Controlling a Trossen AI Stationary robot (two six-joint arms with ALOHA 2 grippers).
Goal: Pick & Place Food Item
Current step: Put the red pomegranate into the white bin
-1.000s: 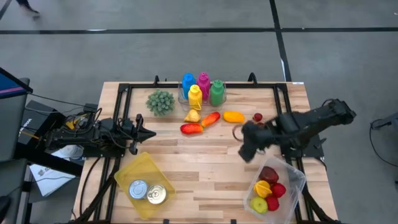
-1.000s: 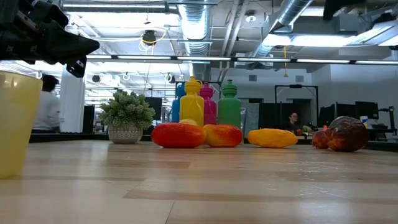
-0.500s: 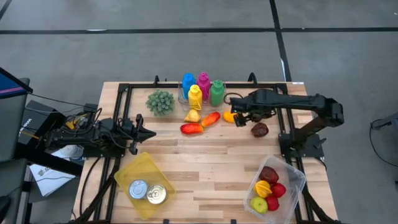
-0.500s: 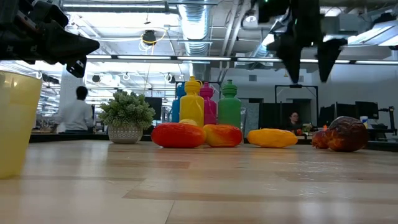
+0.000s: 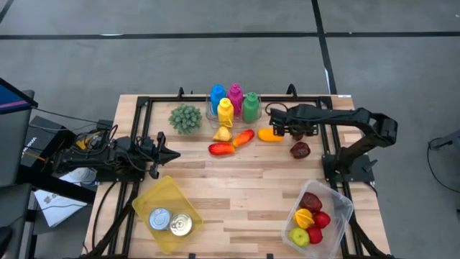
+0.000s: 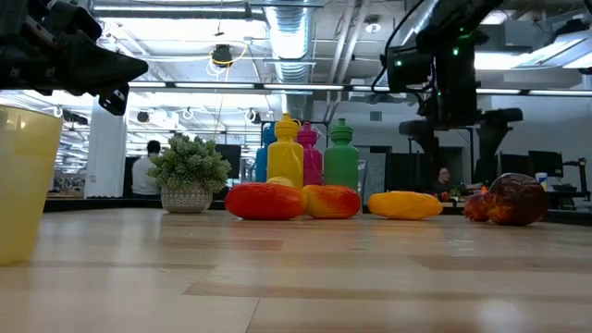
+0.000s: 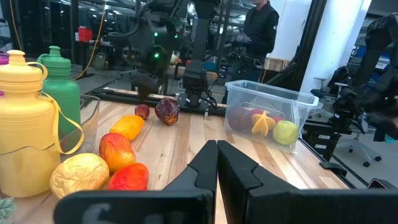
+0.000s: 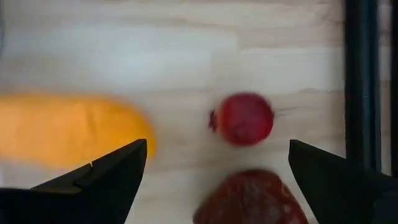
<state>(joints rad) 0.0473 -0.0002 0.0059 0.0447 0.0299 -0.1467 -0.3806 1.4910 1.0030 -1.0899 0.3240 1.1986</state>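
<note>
Food pieces lie in a row toward the table's far edge: a red piece (image 5: 221,149), an orange-red one (image 5: 244,137), a yellow one (image 5: 223,133), an orange one (image 5: 269,134) and a dark red one (image 5: 300,150). A small round red fruit (image 8: 242,118) rests on the wood between the orange and dark red pieces. My right gripper (image 5: 293,131) hangs open above that fruit, pointing steeply down, its fingers (image 8: 106,174) wide apart and clear of everything. My left gripper (image 7: 216,162) stays shut and level at the table's left side (image 5: 176,153), holding nothing.
A clear box (image 5: 316,212) with several fruits stands at the near right. A yellow bin (image 5: 169,212) holding two cans sits near left. Coloured bottles (image 5: 233,103) and a small plant (image 5: 185,117) stand at the far edge. A black frame rail (image 8: 360,81) runs beside the fruit.
My right gripper has swung from over the wood beyond and left of the clear box toward the table's far edge, turning as it went. It has come down over the small red fruit beside the orange piece. The food pieces have stayed where they were.
</note>
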